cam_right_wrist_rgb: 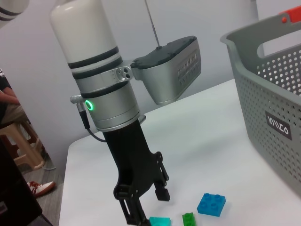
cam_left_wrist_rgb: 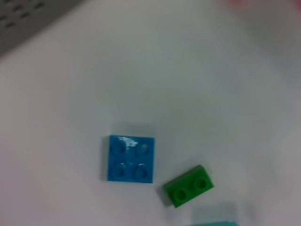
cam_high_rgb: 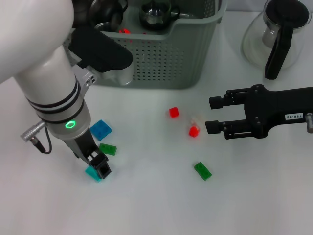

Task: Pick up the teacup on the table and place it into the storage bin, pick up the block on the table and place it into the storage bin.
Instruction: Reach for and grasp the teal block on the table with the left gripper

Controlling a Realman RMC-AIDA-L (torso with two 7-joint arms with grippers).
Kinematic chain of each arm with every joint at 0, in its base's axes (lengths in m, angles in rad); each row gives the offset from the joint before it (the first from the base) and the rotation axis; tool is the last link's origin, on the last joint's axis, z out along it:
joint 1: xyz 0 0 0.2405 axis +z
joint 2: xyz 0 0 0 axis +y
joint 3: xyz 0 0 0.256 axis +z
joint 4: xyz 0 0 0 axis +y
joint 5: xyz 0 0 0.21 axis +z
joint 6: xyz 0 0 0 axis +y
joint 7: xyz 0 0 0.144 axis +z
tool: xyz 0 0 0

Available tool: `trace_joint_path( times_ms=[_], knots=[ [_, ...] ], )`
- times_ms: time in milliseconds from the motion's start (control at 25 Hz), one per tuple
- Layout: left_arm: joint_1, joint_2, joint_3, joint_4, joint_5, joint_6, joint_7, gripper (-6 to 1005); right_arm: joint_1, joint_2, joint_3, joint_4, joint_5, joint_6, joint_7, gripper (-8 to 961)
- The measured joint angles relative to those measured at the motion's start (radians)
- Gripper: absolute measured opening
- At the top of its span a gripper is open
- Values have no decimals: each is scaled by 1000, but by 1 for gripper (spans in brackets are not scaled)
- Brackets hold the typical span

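White table point(cam_high_rgb: 146, 205) holds scattered blocks; storage bin point(cam_high_rgb: 166, 58) at its far edge appears to contain dark teaware already. Left gripper point(cam_high_rgb: 98, 169), jaws spread, straddles teal block point(cam_high_rgb: 92, 174). Right gripper point(cam_high_rgb: 211, 115) waits open near red blocks. Block transfer remains outstanding.

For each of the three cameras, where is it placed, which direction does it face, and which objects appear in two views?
Head: high, facing down on the white table; both arms show, left gripper at a teal block.
Left wrist: above the table, facing down; no robot parts.
Right wrist: low, facing sideways toward the left arm and grey-green perforated storage bin.
Shared by all: blue square block, small green block.
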Motion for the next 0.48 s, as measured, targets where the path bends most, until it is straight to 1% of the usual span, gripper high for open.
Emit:
trace_joint_path(
  times_ms=[280,480],
  knots=[
    [-1,0,4,-2,13,-4,-2,727,0,0,0,0,0,0,0,712],
    [-2,0,33,-6,13,-8,-17,725,0,0,0,0,0,0,0,713]
  ],
)
